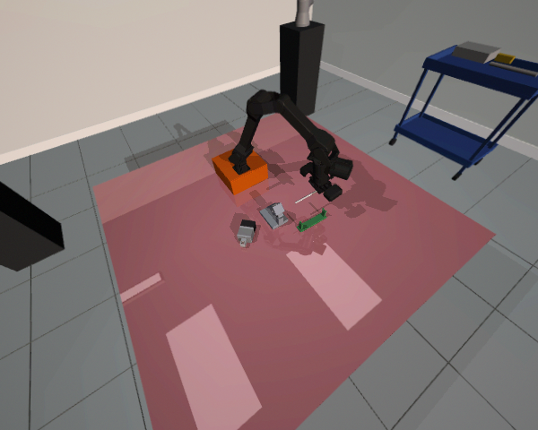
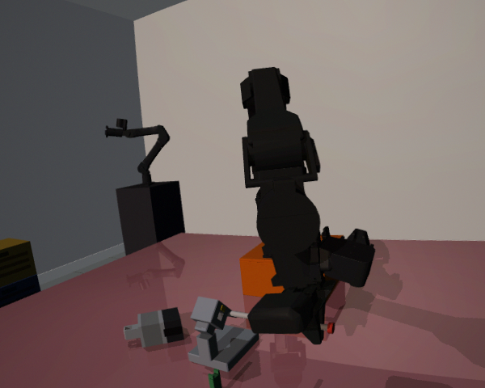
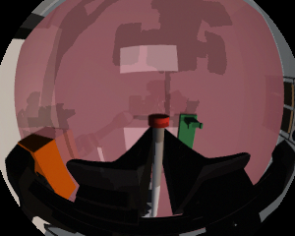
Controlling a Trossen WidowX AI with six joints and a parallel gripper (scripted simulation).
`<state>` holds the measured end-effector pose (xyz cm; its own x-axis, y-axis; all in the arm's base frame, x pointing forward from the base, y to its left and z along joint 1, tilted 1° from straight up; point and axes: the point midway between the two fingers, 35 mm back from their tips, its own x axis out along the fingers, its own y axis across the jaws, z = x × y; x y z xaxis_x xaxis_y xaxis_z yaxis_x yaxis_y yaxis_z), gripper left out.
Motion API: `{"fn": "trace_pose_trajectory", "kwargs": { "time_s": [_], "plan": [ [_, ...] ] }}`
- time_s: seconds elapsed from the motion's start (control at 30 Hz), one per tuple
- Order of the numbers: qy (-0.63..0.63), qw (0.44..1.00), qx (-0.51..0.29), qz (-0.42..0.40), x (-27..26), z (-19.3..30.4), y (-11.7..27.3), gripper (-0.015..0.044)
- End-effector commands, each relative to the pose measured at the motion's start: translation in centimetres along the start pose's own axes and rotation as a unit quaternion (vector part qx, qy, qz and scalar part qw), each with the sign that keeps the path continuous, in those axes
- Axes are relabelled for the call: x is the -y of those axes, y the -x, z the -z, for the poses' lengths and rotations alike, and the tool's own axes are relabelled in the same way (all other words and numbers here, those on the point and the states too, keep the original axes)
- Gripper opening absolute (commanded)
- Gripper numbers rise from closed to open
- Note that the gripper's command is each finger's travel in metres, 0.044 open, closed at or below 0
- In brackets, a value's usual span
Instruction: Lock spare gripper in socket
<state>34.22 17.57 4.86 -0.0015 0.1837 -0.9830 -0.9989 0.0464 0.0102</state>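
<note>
While the black parallel-jaw gripper [image 1: 324, 189] [image 2: 314, 324] [image 3: 155, 132] clasps the slim, pale, red-headed pin [image 1: 305, 197] [image 2: 238, 314] [image 3: 157, 162] between nearly closed fingers, the top view puts the grey, block-socketed mount [image 1: 267, 216] [image 2: 242, 344] at its eight o'clock, the boxy grey-and-black spare gripper [image 1: 246, 231] [image 2: 153, 328] beyond.

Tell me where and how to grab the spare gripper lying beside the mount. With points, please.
Take the spare gripper [image 1: 246, 231] [image 2: 154, 329] by its boxy grey body, probably from above, fingers across its two long sides. It lies on its side, its flat faces suit parallel jaws, and that leaves the narrow spigot end uncovered for docking.
</note>
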Motion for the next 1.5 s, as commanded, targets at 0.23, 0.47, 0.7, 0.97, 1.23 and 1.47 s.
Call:
{"fn": "trace_pose_trajectory", "kwargs": {
  "time_s": [0.23,0.47,0.7,0.97,1.23,1.47],
  "plan": [
    [-0.008,1.000,0.001,0.002,2.9,-1.6,0.2,0.0000],
    [-0.010,1.000,0.001,0.004,4.6,-2.6,0.1,0.0000],
    [-0.011,1.000,0.002,0.004,5.6,-3.1,0.1,0.0000],
    [-0.011,1.000,0.002,0.005,5.7,-2.9,-1.0,0.0000],
    [-0.009,1.000,0.006,0.011,5.7,-2.7,-2.1,0.0000],
    [-0.008,1.000,0.008,0.015,5.8,-2.5,-3.3,0.0000]
  ]
}}
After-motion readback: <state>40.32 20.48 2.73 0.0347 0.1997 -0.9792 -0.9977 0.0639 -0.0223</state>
